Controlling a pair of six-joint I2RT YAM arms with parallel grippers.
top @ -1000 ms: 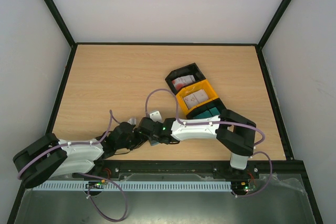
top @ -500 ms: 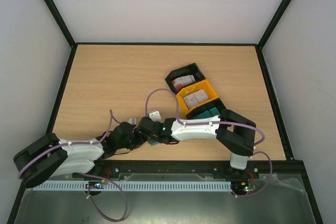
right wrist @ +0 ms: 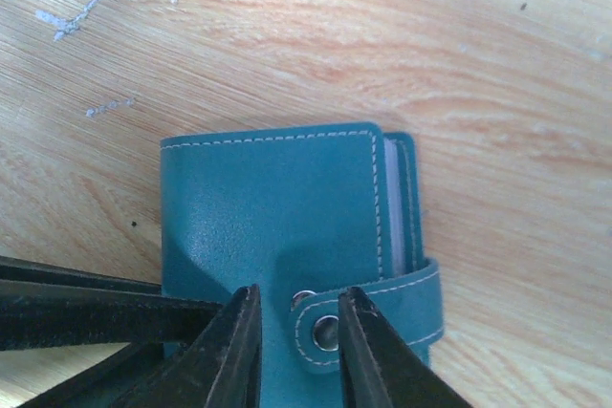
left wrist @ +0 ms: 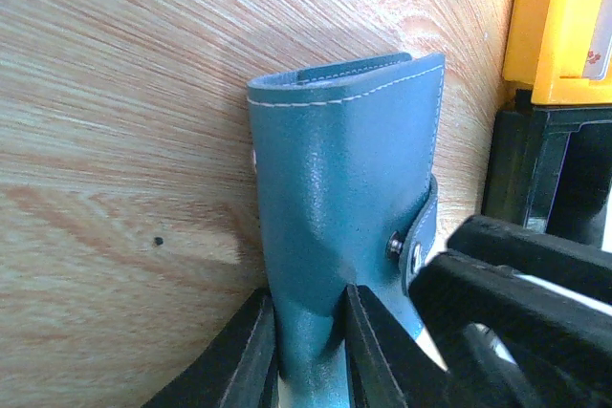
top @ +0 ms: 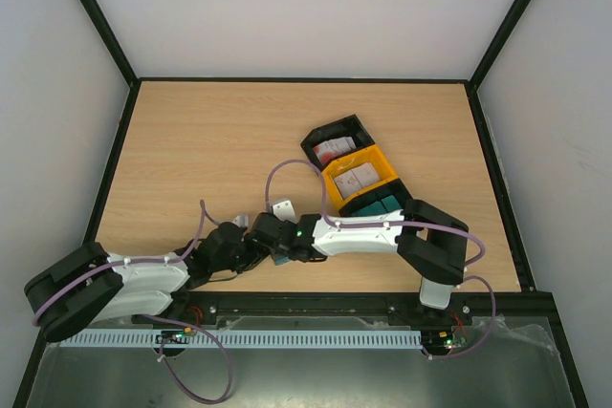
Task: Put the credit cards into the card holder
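The card holder (left wrist: 344, 188) is a folded teal-blue wallet standing on edge on the wood table. My left gripper (left wrist: 308, 360) is shut on its lower part and pinches the leather in. In the right wrist view the card holder (right wrist: 268, 207) shows its snap tab (right wrist: 382, 317), with a bare stud beside the tab's snap. My right gripper (right wrist: 298, 346) straddles the tab's end with a narrow gap; its left finger is clear of the tab. Both grippers (top: 263, 246) meet near the table's front. Credit cards, white with red marks, lie in the black bin (top: 333, 149) and the yellow bin (top: 357, 177).
The three-bin tray sits right of centre: black bin rim (top: 311, 140), yellow bin rim (top: 387, 164), black bin (top: 381, 205) with teal things in it nearest my right arm. The yellow bin (left wrist: 564, 16) and black bin (left wrist: 535, 169) stand close to the right of the card holder. Black frame rails edge the table.
The right arm's wrist has shifted very slightly near the card holder. The left arm and the bins have not moved.
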